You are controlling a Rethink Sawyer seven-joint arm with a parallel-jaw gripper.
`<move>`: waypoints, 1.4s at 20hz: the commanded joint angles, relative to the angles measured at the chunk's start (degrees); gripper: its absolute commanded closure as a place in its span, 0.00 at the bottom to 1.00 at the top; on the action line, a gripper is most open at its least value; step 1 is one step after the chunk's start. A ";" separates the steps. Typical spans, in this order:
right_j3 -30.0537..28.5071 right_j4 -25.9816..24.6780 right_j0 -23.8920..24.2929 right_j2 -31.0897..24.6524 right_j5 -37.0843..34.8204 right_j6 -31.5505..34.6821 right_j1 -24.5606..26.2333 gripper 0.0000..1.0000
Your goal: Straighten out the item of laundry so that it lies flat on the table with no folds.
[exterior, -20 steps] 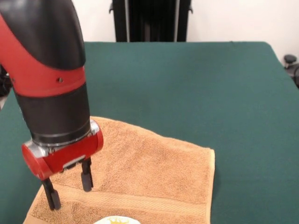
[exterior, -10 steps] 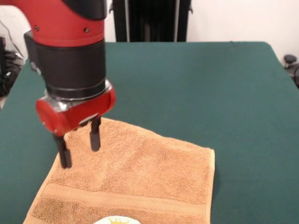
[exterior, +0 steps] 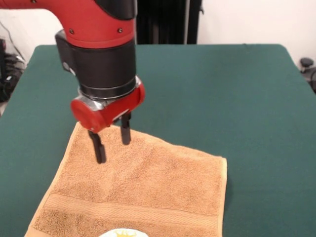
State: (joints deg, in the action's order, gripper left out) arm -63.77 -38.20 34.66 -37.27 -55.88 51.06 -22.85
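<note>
The tan-orange towel [exterior: 148, 187] lies spread on the dark green table [exterior: 237, 94] at the near left of the front view. It looks flat, with a woven band across its near part and a white dish with a yellow mark [exterior: 123, 233] at the bottom edge. My gripper [exterior: 113, 144] hangs open and empty above the towel's far left part, its two black fingers [exterior: 99, 148] apart and clear of the cloth.
A black stand [exterior: 163, 22] rises behind the table's far edge. The table's right edge runs down at the right, with a dark object [exterior: 308, 66] beyond it.
My gripper has moved away from the camera and to the right, staying open. The towel has not moved.
</note>
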 commanded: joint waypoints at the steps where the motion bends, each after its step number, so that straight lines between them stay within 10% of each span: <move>1: -11.01 2.59 -3.12 2.12 -0.91 4.72 2.34 0.00; 28: -12.16 0.57 -6.35 3.37 9.81 3.13 4.59 0.00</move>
State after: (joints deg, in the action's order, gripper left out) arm -70.59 -35.03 30.93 -35.46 -51.37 51.06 -22.45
